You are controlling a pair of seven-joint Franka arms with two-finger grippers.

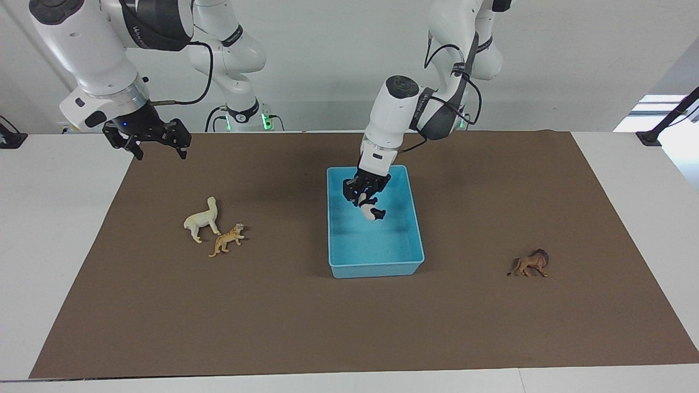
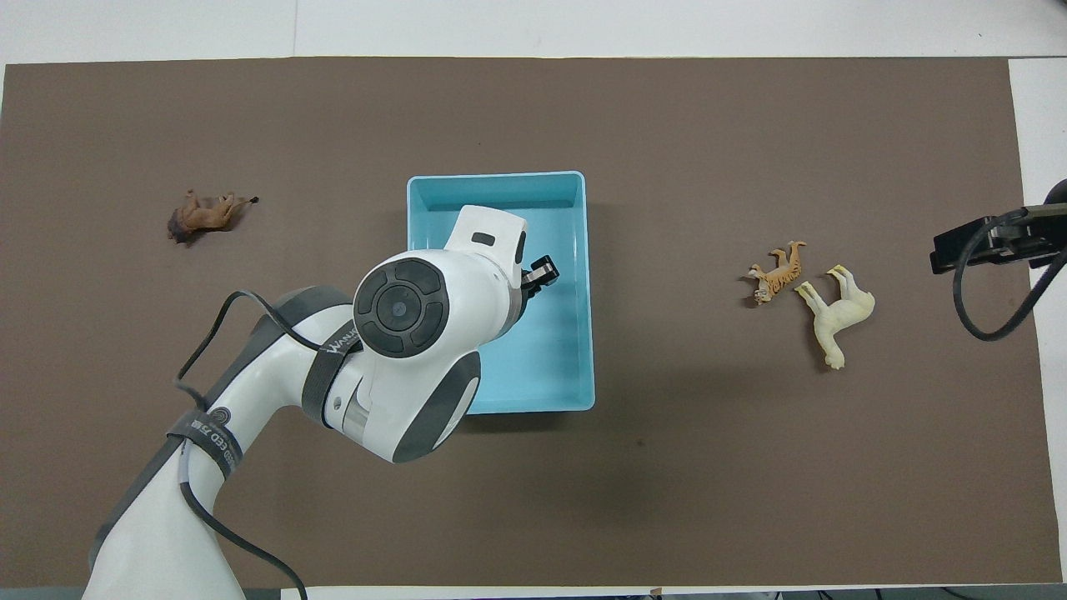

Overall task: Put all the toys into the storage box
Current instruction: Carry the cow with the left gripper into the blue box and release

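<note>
left gripper (image 1: 367,197) is closed on the panda (image 1: 372,212), held over the storage box (image 1: 416,218). right gripper (image 1: 146,137) waits open over the counter's (image 1: 306,322) side. llama (image 1: 202,219), leopard (image 1: 227,239) and lion (image 1: 531,263) lie outside. risk: released high, the panda may bounce out.

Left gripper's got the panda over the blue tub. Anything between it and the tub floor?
Nothing visible. The left gripper holds the black-and-white plastic panda figurine inside the rim of the light blue rectangular plastic storage box; the floor below looks bare. The right gripper waits near its table end.
</note>
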